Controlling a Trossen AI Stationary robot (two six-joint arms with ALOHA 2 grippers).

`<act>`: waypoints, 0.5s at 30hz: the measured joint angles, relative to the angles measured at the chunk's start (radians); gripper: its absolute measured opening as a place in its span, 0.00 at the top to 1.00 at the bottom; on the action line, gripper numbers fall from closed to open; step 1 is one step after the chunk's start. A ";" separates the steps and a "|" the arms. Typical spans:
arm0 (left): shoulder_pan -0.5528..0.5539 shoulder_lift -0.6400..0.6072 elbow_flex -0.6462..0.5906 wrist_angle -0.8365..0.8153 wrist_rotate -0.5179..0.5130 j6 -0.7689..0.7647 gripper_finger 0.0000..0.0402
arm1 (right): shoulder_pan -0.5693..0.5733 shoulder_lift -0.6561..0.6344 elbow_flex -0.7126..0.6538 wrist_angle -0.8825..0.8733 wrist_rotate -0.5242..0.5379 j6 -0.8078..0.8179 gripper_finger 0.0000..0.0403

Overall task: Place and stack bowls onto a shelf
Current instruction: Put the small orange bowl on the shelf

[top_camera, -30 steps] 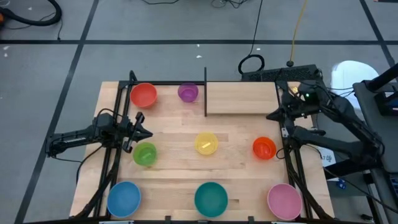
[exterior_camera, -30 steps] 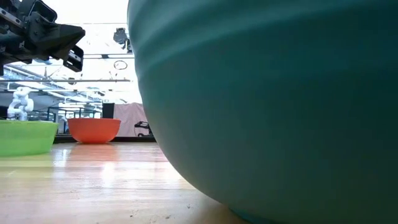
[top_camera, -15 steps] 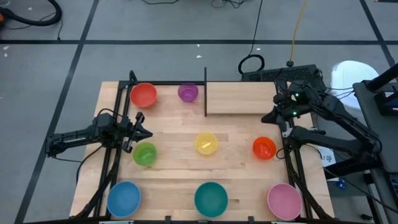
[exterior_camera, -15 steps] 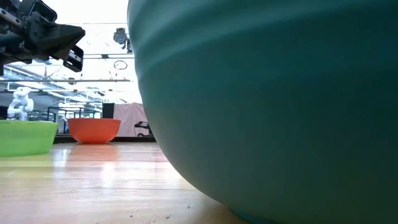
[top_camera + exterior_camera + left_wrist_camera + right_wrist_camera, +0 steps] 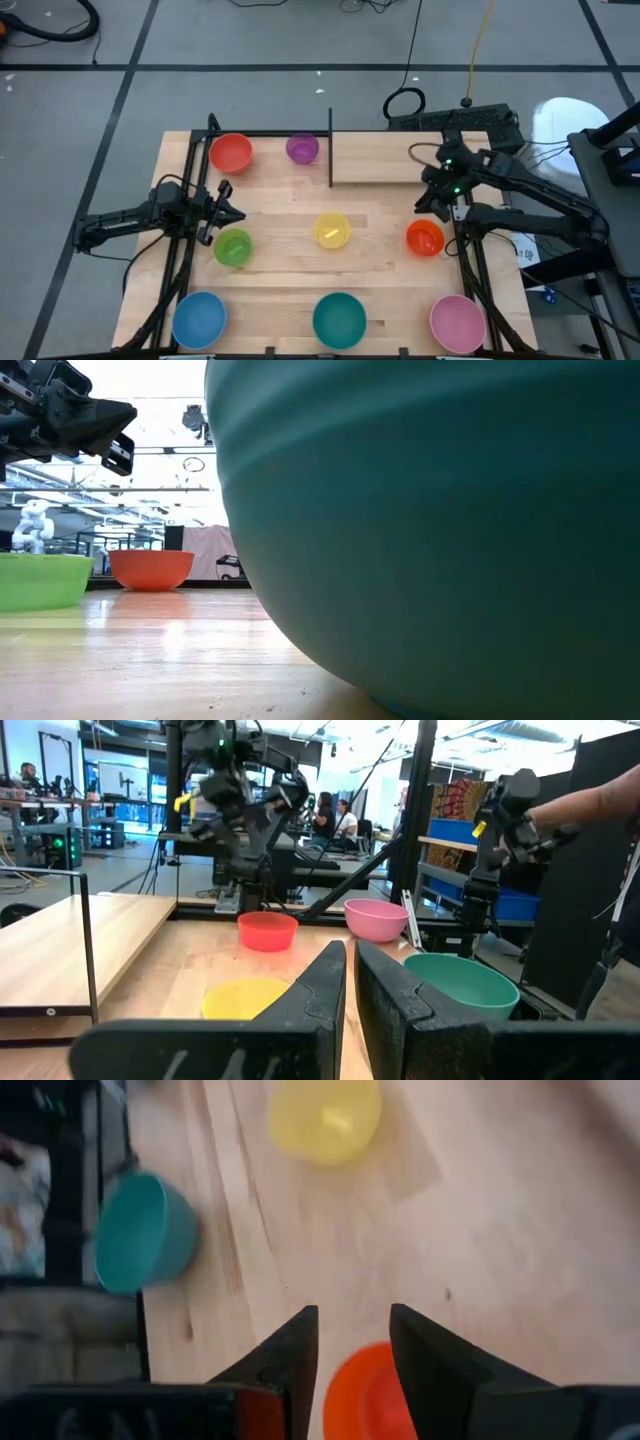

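From above, my right pincer (image 5: 428, 203) hangs just beyond the orange bowl (image 5: 424, 238), at the near edge of the shelf (image 5: 390, 160), holding nothing. My left pincer (image 5: 232, 214) waits just above the green bowl (image 5: 234, 247), with the red-orange bowl (image 5: 231, 153) and purple bowl (image 5: 302, 149) farther off. The yellow bowl (image 5: 331, 230) lies between my two pincers; blue (image 5: 199, 318), teal (image 5: 339, 318) and pink (image 5: 457, 322) sit along the desk's (image 5: 380, 285) near edge.

At desk height, the teal bowl (image 5: 430, 530) fills most of the sight.

Past my left wrist, the pincer (image 5: 349, 982) is nearly closed and empty.

Past my right wrist, the pincer (image 5: 353, 1342) is parted and empty, the orange bowl (image 5: 365, 1390) showing between its fingers, yellow (image 5: 324, 1118) and teal (image 5: 143, 1232) ahead.
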 joint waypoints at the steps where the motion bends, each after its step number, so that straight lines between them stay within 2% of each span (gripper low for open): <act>1: 0.000 0.000 0.000 0.000 0.000 0.000 0.92 | 0.011 0.015 -0.008 -0.008 0.003 -0.014 0.71; 6: 0.000 0.000 0.000 0.000 0.000 0.001 0.92 | 0.062 0.109 -0.023 -0.029 0.027 -0.117 0.71; 15: 0.000 0.000 0.000 0.000 0.000 0.001 0.92 | 0.141 0.272 -0.023 -0.034 0.282 -0.225 0.71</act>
